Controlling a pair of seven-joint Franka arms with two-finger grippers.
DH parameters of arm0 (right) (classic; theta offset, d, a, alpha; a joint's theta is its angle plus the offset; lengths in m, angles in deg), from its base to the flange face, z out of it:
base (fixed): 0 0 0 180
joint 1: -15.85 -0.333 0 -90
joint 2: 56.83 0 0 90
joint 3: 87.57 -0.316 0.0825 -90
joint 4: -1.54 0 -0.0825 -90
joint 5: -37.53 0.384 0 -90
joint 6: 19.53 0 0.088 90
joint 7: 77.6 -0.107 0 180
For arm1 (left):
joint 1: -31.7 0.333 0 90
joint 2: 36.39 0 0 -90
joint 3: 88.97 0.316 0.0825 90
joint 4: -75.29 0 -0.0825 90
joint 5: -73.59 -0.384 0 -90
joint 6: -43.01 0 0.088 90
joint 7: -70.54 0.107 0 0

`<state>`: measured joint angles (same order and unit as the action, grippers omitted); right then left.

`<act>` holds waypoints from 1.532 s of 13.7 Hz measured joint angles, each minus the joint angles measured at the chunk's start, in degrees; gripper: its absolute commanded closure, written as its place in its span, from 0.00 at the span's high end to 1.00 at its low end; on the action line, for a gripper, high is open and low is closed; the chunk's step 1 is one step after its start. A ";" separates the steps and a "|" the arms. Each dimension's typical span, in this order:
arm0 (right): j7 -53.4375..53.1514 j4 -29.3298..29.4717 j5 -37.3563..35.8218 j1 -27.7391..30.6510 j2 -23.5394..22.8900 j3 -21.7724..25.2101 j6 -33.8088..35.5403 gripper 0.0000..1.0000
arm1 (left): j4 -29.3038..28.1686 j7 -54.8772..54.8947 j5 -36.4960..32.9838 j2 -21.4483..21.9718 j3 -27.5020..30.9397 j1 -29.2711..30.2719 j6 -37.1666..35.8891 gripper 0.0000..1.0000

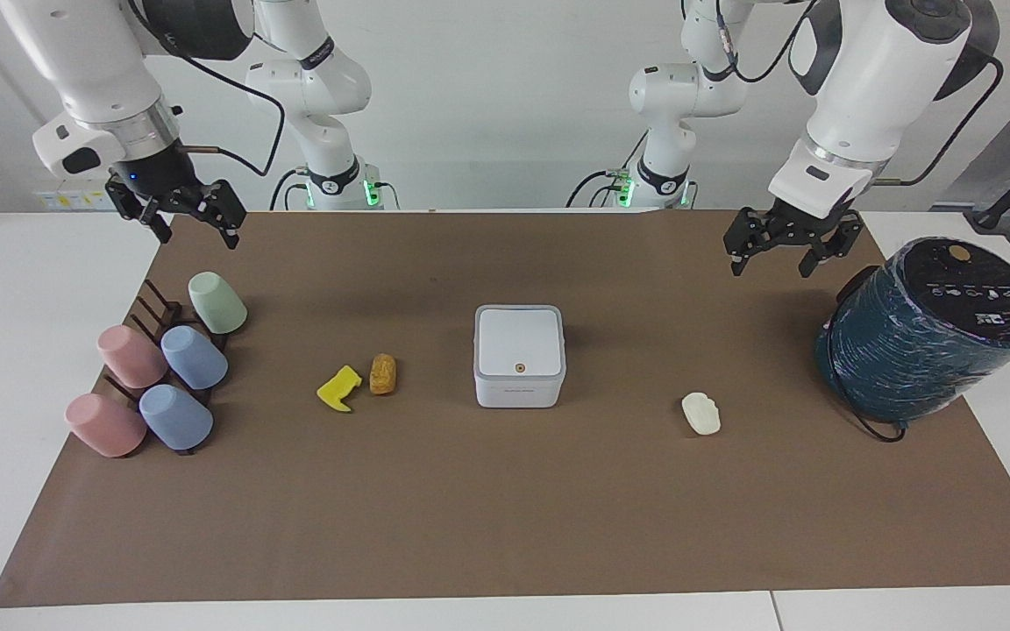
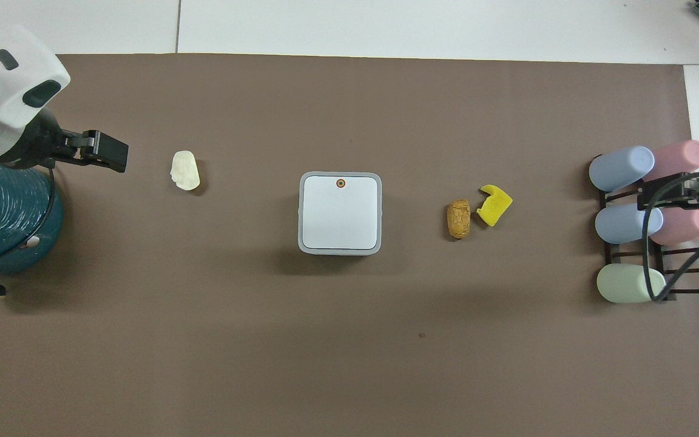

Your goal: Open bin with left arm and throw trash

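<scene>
At centre frame, the bin (image 1: 519, 355) stays closed; left gripper (image 1: 793, 248) upper right and right gripper (image 1: 194, 221) upper left hang open, empty.

Closed white bin (image 2: 340, 212) mid-counter, yellow lump (image 2: 494, 204) close beside orange-brown lump (image 2: 458, 219) — cream lump (image 2: 185, 170) apart, left tool (image 2: 107, 151) near it
</scene>
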<state>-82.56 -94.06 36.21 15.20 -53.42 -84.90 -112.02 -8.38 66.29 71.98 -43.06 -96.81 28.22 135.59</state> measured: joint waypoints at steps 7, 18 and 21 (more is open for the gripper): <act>0.00 0.99 0.01 0.00 0.55 0.04 0.91 1.00 | -0.09 0.08 0.04 0.02 0.00 0.00 0.00 1.00; 0.00 0.82 0.01 0.04 0.55 0.14 1.24 1.00 | -0.65 0.10 0.05 0.16 0.02 0.00 0.00 1.00; 0.00 0.39 0.01 0.03 0.55 0.14 1.23 1.00 | -0.73 0.11 0.05 0.28 0.02 0.00 0.00 1.00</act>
<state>-82.56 -93.68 36.21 15.23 -52.87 -84.77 -110.79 -9.11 66.40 72.03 -42.78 -96.79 28.22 135.59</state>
